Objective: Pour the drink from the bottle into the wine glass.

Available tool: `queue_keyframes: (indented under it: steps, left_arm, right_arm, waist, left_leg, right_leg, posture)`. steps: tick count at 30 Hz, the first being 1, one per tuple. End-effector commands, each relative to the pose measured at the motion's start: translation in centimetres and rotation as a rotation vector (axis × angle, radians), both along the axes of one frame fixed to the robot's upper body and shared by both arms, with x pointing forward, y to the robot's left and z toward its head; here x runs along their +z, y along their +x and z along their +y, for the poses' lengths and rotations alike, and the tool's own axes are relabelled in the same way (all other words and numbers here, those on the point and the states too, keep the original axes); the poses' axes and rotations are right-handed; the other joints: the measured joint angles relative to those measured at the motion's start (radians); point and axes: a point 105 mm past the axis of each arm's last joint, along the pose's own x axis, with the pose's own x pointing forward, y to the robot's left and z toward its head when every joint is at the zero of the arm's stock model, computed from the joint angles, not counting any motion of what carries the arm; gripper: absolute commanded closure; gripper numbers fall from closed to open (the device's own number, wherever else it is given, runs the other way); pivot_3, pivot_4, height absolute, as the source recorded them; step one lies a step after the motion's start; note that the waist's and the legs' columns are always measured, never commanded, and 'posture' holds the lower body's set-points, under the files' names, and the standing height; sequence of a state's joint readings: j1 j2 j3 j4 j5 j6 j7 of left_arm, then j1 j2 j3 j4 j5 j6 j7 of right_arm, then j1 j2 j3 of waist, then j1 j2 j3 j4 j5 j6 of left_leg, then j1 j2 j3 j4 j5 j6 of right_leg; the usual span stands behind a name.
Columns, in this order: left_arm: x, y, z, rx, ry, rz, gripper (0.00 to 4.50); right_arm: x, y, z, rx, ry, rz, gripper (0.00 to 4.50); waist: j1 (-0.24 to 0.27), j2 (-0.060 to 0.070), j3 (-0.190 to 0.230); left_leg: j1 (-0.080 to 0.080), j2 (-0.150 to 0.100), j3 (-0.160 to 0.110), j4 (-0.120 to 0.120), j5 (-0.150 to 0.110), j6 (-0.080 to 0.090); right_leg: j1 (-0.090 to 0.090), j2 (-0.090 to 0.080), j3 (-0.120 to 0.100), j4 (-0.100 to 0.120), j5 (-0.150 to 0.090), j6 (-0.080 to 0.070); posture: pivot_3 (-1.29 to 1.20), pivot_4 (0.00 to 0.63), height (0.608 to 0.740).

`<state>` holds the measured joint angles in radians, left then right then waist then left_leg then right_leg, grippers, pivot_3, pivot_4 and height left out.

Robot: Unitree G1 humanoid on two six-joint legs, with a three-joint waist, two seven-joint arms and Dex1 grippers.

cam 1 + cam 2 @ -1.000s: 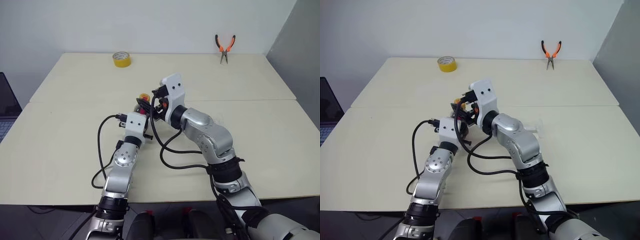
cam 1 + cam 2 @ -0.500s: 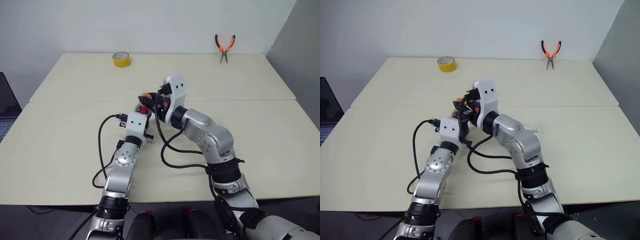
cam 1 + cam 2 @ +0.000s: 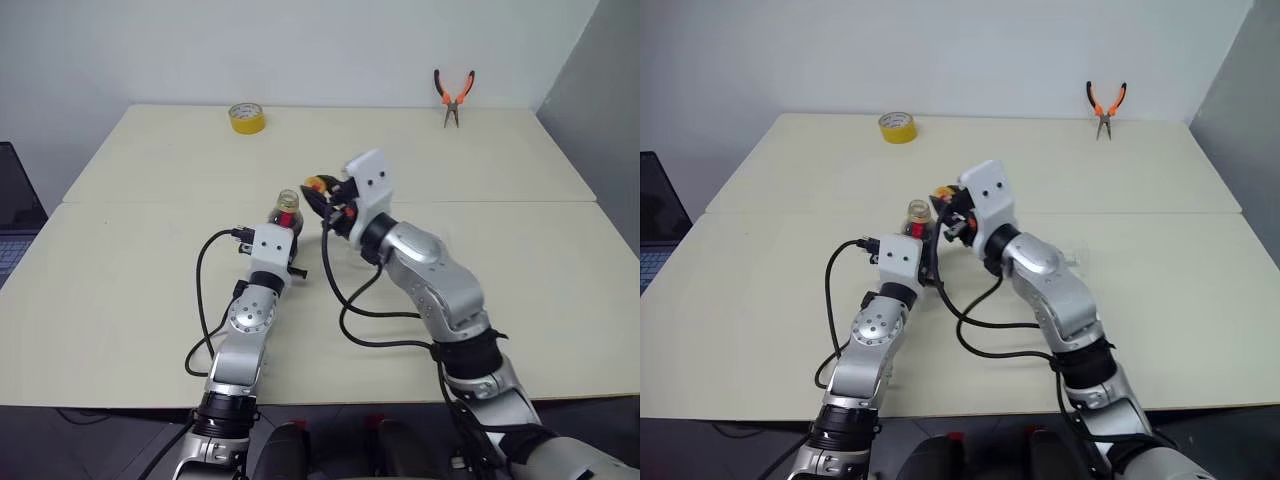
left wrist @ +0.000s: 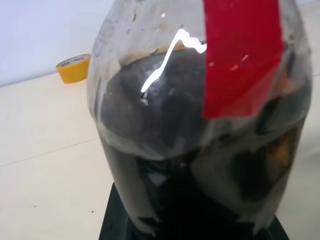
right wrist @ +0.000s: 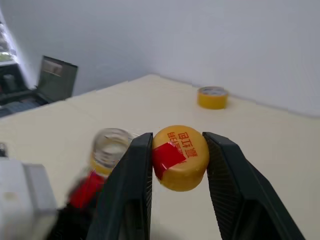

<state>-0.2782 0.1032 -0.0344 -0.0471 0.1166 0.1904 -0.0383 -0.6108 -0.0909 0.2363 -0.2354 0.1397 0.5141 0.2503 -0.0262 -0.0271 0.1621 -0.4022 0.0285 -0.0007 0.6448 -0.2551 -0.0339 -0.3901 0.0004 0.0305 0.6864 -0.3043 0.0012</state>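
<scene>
The bottle (image 3: 286, 208) serves as landmark here. Far to its left a dark laptop (image 3: 15, 200) is seen at the tabletop (image 3: 120, 250) edge, and behind it, toward the wall, a roll of yellow tape (image 3: 244, 117) lies.

The bottle is held upright, clenched around its body by the left hand (image 3: 284, 236), so that it is steadied while its mouth is uncovered. In the left wrist view the drink (image 4: 190, 165) is seen filling most of the body, with a red label (image 4: 240, 55) across the front.

Just right of the bottle's open neck, the yellow cap (image 5: 180, 156) is gripped between the fingers of the right hand (image 3: 322, 190), held clear of the mouth; the unscrewing step is judged done, and the cap presumably must be set aside before pouring.

Farther right, a clear object, probably the wine glass (image 3: 1072, 256), is partly hidden behind the right forearm; its exact stance cannot be told. Well beyond, orange-handled pliers (image 3: 452, 95) lie near the wall.
</scene>
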Motion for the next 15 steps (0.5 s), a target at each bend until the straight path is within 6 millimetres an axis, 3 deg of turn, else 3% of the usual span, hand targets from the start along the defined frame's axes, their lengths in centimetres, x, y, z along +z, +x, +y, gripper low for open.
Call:
queue_keyframes:
  steps: [1, 3, 5, 8, 15]
  left_arm:
    - [3.0, -0.2, 0.3, 0.02, -0.035, -0.122, 3.76]
    - [3.1, -0.2, 0.5, 0.029, -0.042, -0.124, 3.76]
    - [3.1, -0.1, 1.1, 0.047, -0.064, -0.123, 3.76]
    - [3.1, 0.1, 1.7, 0.072, -0.102, -0.115, 3.76]
    - [4.0, 0.5, 2.5, 0.1, -0.12, -0.148, 3.76]
  right_arm:
    - [1.8, -1.0, -2.5, -0.099, 0.026, -0.123, 3.27]
    - [1.5, -1.2, -4.0, -0.152, 0.027, -0.133, 3.27]
    - [0.8, -1.8, -8.9, -0.34, 0.04, -0.164, 3.27]
    - [-0.3, -3.1, -14.3, -0.562, 0.055, -0.185, 3.27]
    - [-5.7, -5.0, -20.7, -0.82, 0.027, 0.002, 3.27]
  waist:
    - [0.0, 0.0, 0.0]
    - [-0.002, 0.0, 0.0]
    - [0.0, 0.0, 0.0]
    - [0.006, -0.001, 0.0]
    - [0.0, -0.002, 0.001]
  left_leg:
    - [0.0, 0.0, 0.0, 0.0, 0.0, 0.0]
    - [0.0, 0.0, 0.0, 0.0, 0.0, 0.0]
    - [0.001, 0.0, 0.0, 0.0, 0.0, 0.0]
    - [0.0, 0.0, -0.001, -0.001, 0.0, 0.0]
    - [0.001, 0.0, 0.002, -0.001, 0.0, 0.0]
  right_leg:
    - [0.0, 0.0, 0.0, 0.0, 0.0, 0.0]
    - [0.0, 0.0, 0.0, 0.0, 0.0, 0.0]
    - [0.0, 0.0, 0.0, 0.0, 0.0, 0.0]
    - [0.001, 0.0, -0.001, -0.003, 0.0, 0.001]
    - [0.001, 0.001, 0.003, -0.004, 0.002, 0.003]
  posture:
    - [0.0, 0.15, 0.74]
    - [0.0, 0.15, 0.74]
    - [0.0, 0.15, 0.74]
    - [0.0, 0.15, 0.74]
    - [0.0, 0.15, 0.74]
